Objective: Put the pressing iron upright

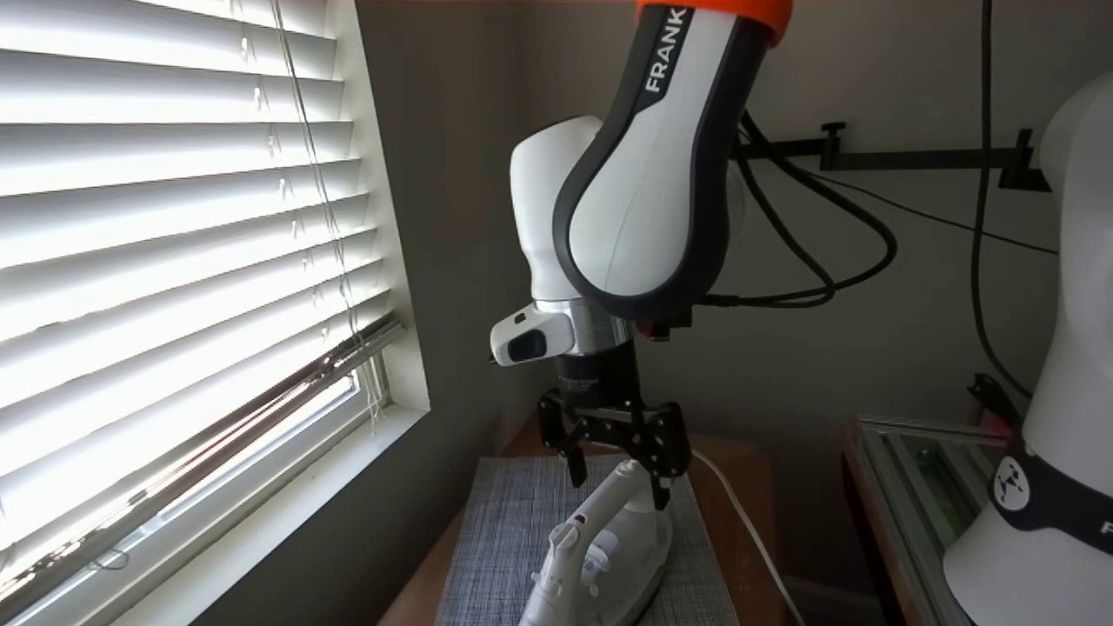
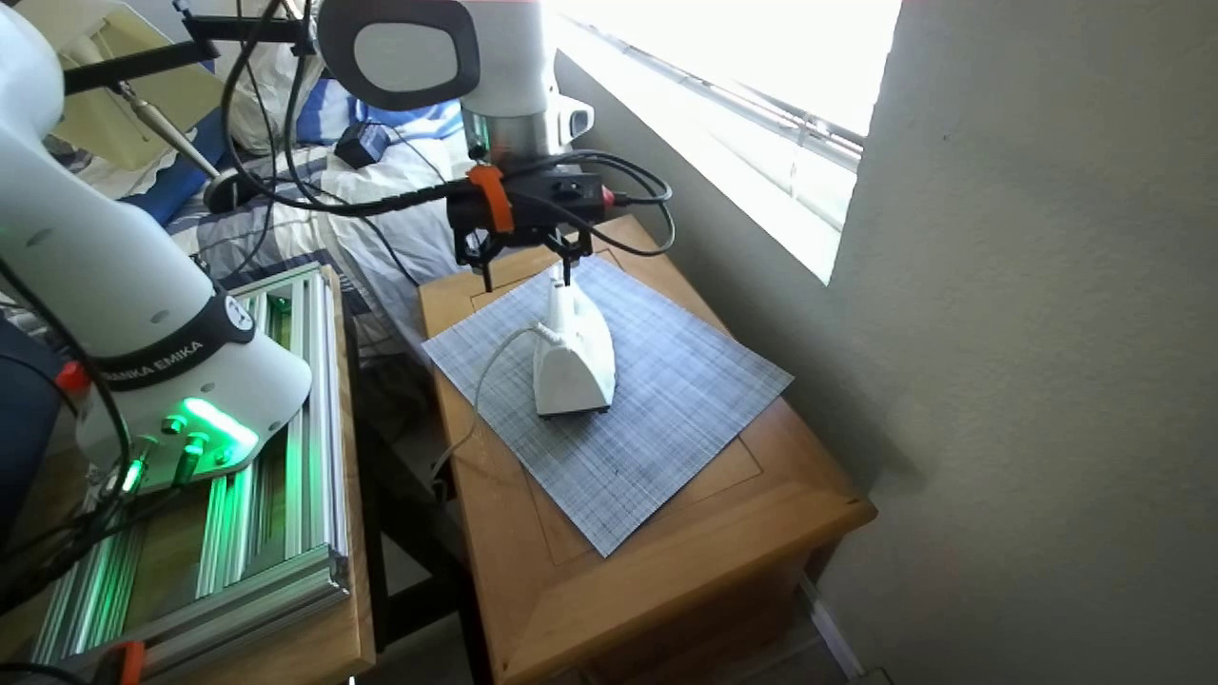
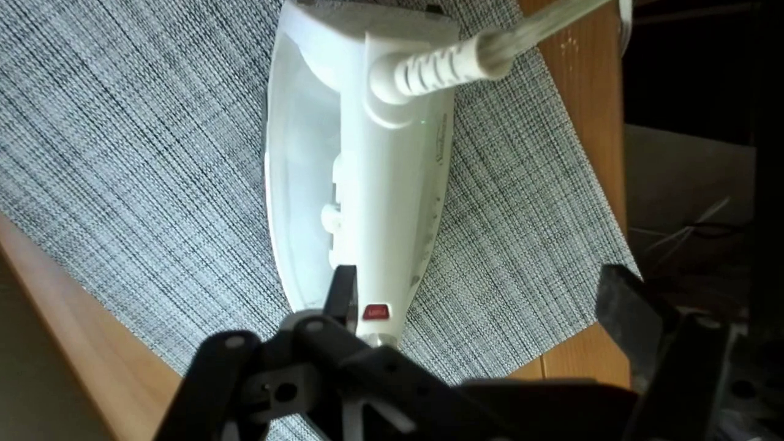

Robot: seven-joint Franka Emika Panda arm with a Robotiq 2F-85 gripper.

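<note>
The white pressing iron (image 1: 565,561) lies flat on its dark soleplate on a grey woven mat (image 2: 676,371). In an exterior view its heel (image 2: 574,376) faces the camera. In the wrist view the iron's handle (image 3: 392,171) runs down the picture, with a red mark near its lower end. The white cord (image 3: 554,23) leaves the heel and hangs off the table side. My gripper (image 3: 479,294) is open at the handle's front end, its fingers wide apart. In the wrist view one finger is close beside the handle; the other is over the mat's edge. I cannot tell whether the near finger touches.
The mat lies on a wooden table (image 2: 799,495) beside a wall and a window with blinds (image 1: 174,217). The robot's base stands on an aluminium frame (image 2: 319,409) beside the table. A bed (image 2: 381,219) is behind. Black cables (image 2: 381,205) hang from the arm.
</note>
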